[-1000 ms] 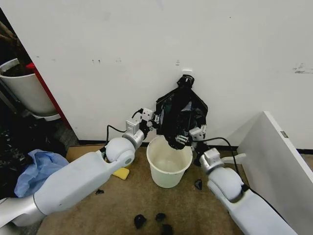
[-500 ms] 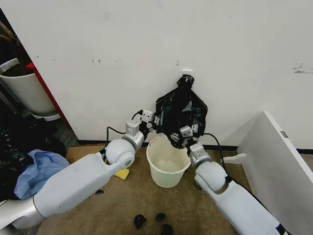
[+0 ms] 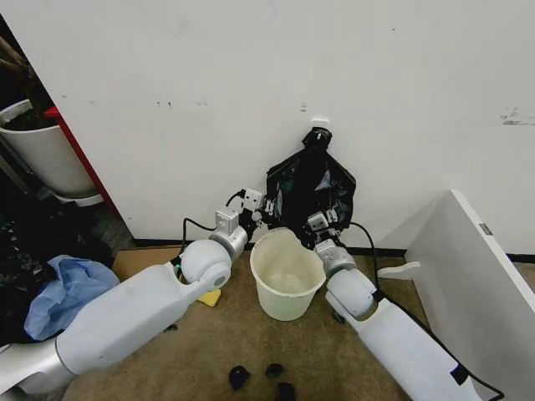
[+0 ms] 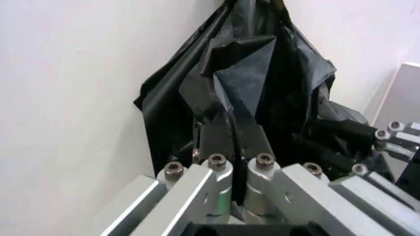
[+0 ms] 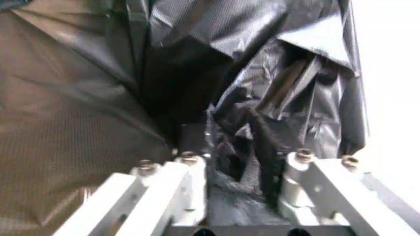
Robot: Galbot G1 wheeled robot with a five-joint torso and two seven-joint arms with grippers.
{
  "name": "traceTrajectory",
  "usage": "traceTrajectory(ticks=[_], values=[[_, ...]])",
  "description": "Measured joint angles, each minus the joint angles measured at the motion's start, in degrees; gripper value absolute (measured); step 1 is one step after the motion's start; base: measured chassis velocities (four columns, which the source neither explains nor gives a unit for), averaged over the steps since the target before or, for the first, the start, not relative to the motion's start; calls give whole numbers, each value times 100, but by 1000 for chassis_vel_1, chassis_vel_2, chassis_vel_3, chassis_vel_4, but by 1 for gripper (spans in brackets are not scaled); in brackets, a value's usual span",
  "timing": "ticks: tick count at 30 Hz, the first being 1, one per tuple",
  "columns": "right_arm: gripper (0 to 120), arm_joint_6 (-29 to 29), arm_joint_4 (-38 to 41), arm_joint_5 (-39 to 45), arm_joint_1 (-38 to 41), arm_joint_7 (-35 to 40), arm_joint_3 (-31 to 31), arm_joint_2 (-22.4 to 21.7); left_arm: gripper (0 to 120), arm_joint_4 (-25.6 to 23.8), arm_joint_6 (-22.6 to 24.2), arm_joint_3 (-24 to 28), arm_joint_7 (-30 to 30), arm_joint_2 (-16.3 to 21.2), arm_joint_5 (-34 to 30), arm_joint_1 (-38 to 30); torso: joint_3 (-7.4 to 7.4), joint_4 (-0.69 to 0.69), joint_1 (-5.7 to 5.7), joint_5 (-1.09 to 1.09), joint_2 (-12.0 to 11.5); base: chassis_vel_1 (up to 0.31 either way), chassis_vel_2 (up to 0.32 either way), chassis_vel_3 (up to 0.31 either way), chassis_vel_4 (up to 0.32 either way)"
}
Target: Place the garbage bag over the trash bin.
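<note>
The garbage bag (image 3: pixel 311 194) hangs against the white wall (image 3: pixel 251 92), gathered to a point at a small fitting (image 3: pixel 318 134) above and spreading into a loose, crinkled black mass whose lower edge ends just above the far rim of the trash bin (image 3: pixel 288 280). The bin stands upright on the brown floor (image 3: pixel 209 351) close to the wall, open and cream-white inside. The left hand (image 3: pixel 261 209) reaches in at the bag's left edge, just above and to the left of the bin's rim; in the left wrist view its fingers (image 4: pixel 220 140) are pressed together with a fold of the black plastic (image 4: pixel 243 88) pinched between them. The right hand (image 3: pixel 324 224) sits at the bag's lower right edge, right beside the bin's far rim; in the right wrist view its fingers (image 5: pixel 187 142) are closing, with rumpled plastic (image 5: pixel 249 123) lying in the narrow gap between them, so the hand is nearly clamped. Both arms stretch forward from the bottom of the head view, the left arm broad and white across the floor, the right arm running up past the bin's right side. A yellow sponge-like block (image 3: pixel 207 296) lies on the floor beside the left arm, a few small black scraps (image 3: pixel 266 374) lie in front of the bin, a blue cloth (image 3: pixel 63 288) is bunched at the far left, and a larger white tub (image 3: pixel 46 154) stands behind it.
</note>
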Motion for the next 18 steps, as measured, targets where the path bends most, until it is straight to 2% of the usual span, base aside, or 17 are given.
traceTrajectory(ticks=[1, 5, 12, 18], values=[[18, 0, 0, 0, 0, 0, 0, 0, 0, 0, 0, 0, 0, 0, 0, 0, 0, 0, 0, 0, 0, 0, 0, 0, 0], [1, -239, 147, 779, -3, 194, 16, -49, 0, -20, 0, -27, -4, 18, -2, 14, 0, 0, 0, 0, 0, 0, 0, 0, 0], [0, -294, 297, 1294, -23, 307, 177, -99, 0, -48, 0, -30, -20, 1, -3, 12, 0, 0, 0, 0, 0, 0, 0, 0, 0], [0, 569, 1065, 2590, -467, -87, 635, -267, 0, -285, -5, -255, -41, 105, -6, 227, 0, 0, 0, 1, 0, 0, 0, 0, 0]])
